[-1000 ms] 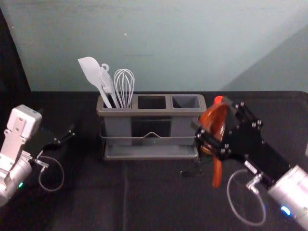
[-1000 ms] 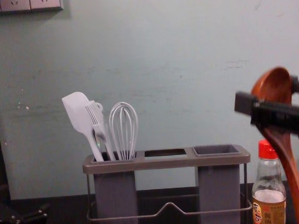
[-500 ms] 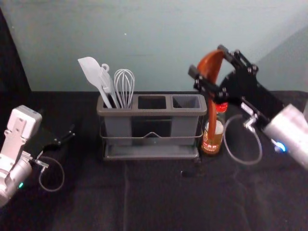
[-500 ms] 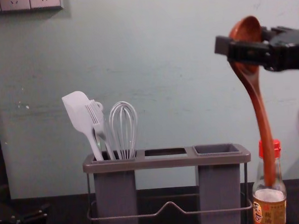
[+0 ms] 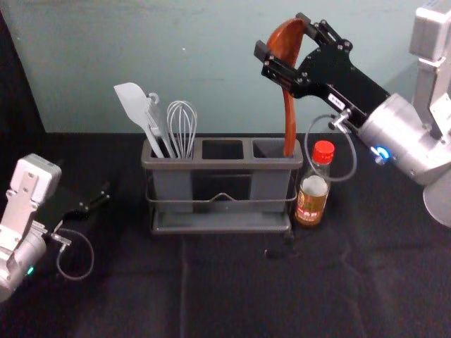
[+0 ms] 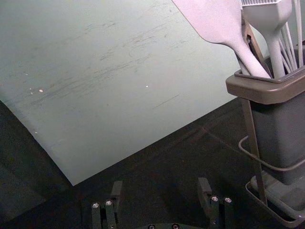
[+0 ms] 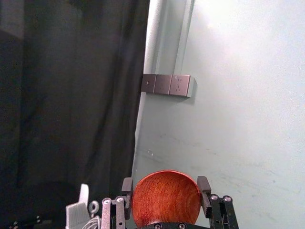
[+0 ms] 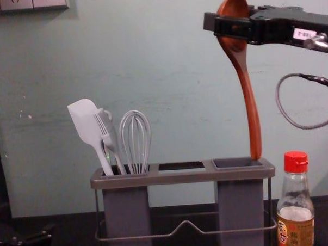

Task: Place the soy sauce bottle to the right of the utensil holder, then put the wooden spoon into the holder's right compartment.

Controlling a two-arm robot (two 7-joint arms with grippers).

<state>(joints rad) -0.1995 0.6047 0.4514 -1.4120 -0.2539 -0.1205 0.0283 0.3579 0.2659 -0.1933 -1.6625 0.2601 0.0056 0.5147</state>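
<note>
Spoon (image 8: pixel 251 114), smooth reddish wood, hangs bowl-up, slightly tilted, its bowl clamped in the right claw (image 5: pixel 283 35). The handle tip points down at the right compartment (image 8: pixel 235 163); lowering likely follows. Glass bottle (image 5: pixel 312 201) stands right of the holder (image 5: pixel 222 165); left claw (image 6: pixel 160 185) idles leftward, fingers apart.

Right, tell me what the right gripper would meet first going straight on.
Probably the wall, beside the black curtain. The right gripper, gripping the wooden spoon, is held higher than the white spatula. Depth is unclear, so this is a guess.
</note>
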